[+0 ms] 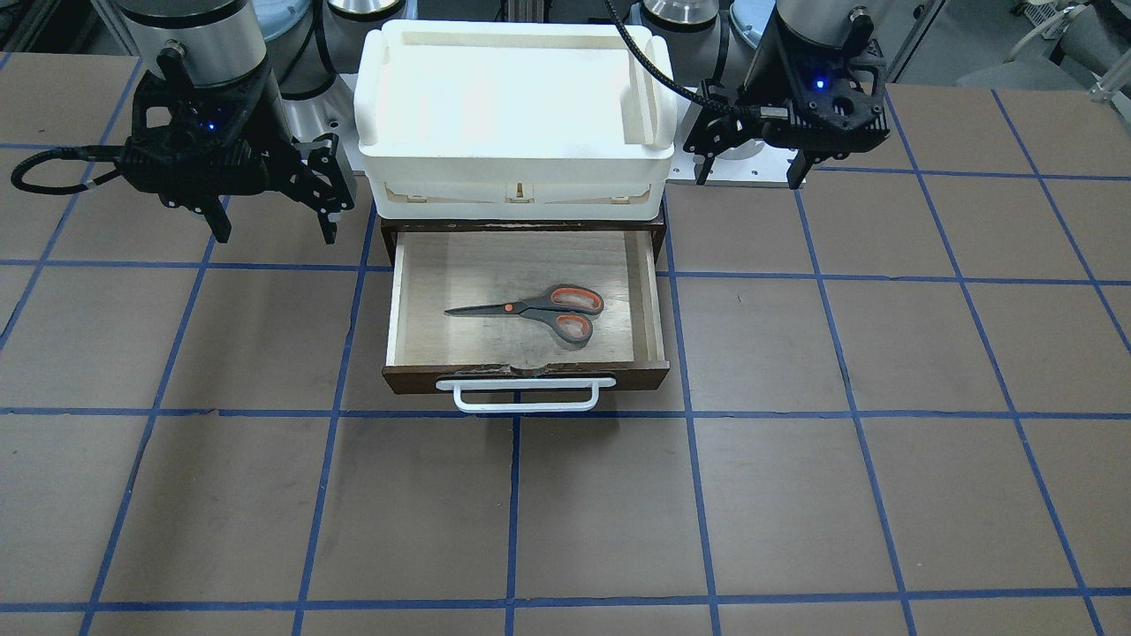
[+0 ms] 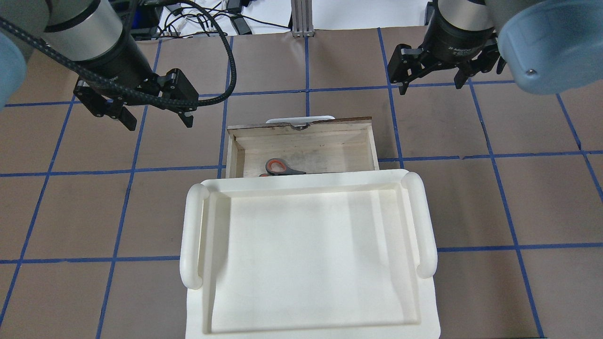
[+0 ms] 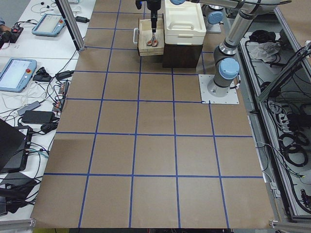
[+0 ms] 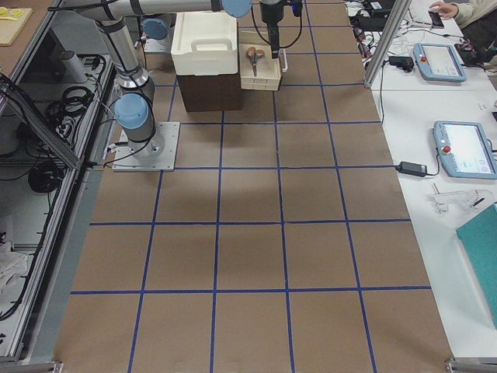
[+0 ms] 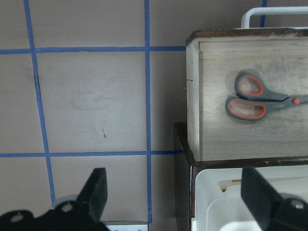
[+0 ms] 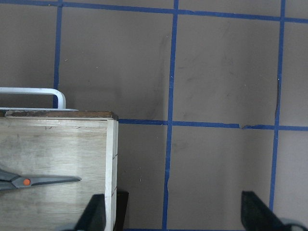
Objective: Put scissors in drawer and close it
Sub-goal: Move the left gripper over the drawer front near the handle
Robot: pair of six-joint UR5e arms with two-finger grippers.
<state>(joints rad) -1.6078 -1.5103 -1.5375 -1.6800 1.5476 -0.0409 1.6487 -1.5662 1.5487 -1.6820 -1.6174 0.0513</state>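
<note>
**Drawer out, scissors stowed, closing not yet done**

**Exterior front-facing.** The drawer [image 1: 636, 375] is dark brown and stands pulled out from under the white tray [image 1: 512, 115]. It holds one pair of scissors [image 1: 530, 311], lying flat on the pale floor. The blades point toward the right arm's side and touch no wall. The handle [image 1: 521, 406] is at the front, below a chipped top edge. The left gripper [image 1: 749, 175] and right gripper [image 1: 275, 231] flank the unit above the counter [image 1: 795, 495]. Both are spread wide and hold nothing.

**Overhead exterior.** No contents are visible in the tray. Its rim hides the drawer's rear, so only the orange-lined loops show.

**Side exteriors.** The unit is small and distant. The scissors can be made out inside the drawer.

**Left wrist-mounted.** The loops lie near the drawer's side wall. The gripper's fingers are parted over the counter and the tray's corner.

**Right wrist-mounted.** The blade tip, a drawer corner and one end of the handle are in view. The gripper's fingers are apart.

**Hazards (judged).**
- An off-centre push on the front could skew the drawer and bind it.
- A hard shove could shift the whole unit or unsettle the tray on top.
- The chipped edge could catch a fingertip.
- The scissors lie low, so they are unlikely to jam.
</note>
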